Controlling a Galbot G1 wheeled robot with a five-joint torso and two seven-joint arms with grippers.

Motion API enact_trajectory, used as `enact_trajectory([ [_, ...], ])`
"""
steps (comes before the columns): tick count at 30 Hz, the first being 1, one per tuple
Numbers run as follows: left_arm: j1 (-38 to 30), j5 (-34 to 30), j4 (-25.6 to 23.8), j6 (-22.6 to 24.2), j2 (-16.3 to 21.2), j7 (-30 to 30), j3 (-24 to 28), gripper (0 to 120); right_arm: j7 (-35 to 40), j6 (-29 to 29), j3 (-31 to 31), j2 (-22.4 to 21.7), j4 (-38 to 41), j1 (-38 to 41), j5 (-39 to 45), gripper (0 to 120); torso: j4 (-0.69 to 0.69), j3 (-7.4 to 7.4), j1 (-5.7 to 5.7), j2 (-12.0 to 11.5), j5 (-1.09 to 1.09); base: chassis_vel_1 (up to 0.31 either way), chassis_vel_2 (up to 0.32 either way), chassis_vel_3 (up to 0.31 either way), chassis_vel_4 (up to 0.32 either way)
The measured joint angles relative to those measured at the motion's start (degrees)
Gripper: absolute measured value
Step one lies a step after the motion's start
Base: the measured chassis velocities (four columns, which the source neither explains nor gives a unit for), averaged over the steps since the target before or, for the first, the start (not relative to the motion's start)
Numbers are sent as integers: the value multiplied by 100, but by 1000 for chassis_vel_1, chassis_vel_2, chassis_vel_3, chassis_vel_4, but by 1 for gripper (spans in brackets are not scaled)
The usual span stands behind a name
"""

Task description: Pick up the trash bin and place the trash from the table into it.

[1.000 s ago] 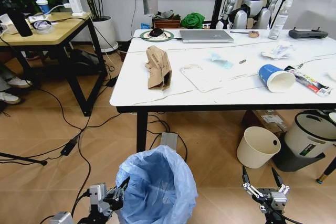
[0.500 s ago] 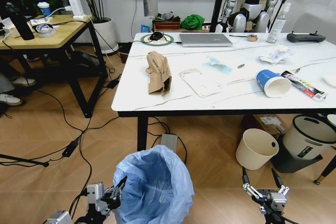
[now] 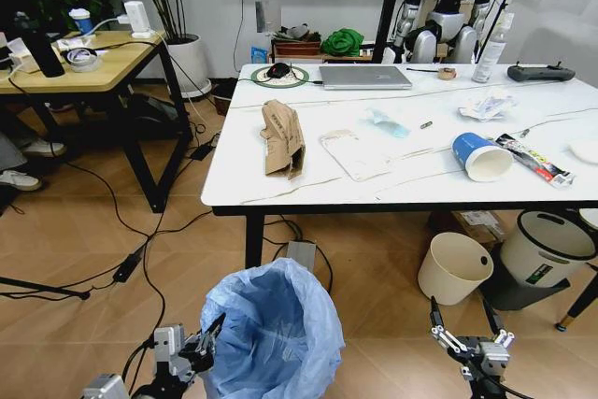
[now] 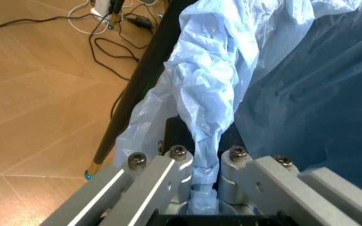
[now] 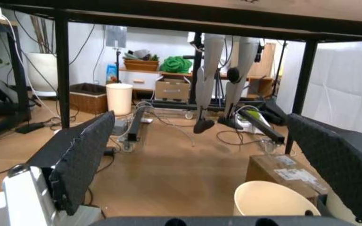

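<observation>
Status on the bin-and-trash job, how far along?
Done: left gripper is shut on the trash bin's blue bag rim. In hand: only the bin, near the floor. Left: paper bag, blue cup, and wrappers lie on the table. Right gripper open, low.

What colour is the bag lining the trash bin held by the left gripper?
Light blue, crinkled plastic on the trash bin, best seen in the left wrist view, pinched in the left gripper.
</observation>
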Motion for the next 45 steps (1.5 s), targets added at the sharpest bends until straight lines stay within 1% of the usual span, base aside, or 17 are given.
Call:
enact_trajectory([
  [13,50,43,-23,1,-15,-1,20,0,11,-5,13,-26,-5,-10,25,100,0,177,115,291,0,0,0,0,0],
  [20,67,59,-36,1,-22,3,21,0,13,5,15,-30,42,-44,30,100,0,295,196,491,0,0,0,0,0],
  [28,73,59,-42,-1,-20,9,12,0,15,0,16,-37,120,-63,30,100,0,390,269,660,0,0,0,0,0],
  [35,81,59,-41,-3,-17,9,32,0,31,-2,18,-51,173,-101,30,100,0,515,349,863,0,0,0,0,0],
  [45,75,45,-45,-4,2,10,27,0,37,-6,18,-54,177,-105,27,100,0,646,448,1093,0,0,0,0,0],
])
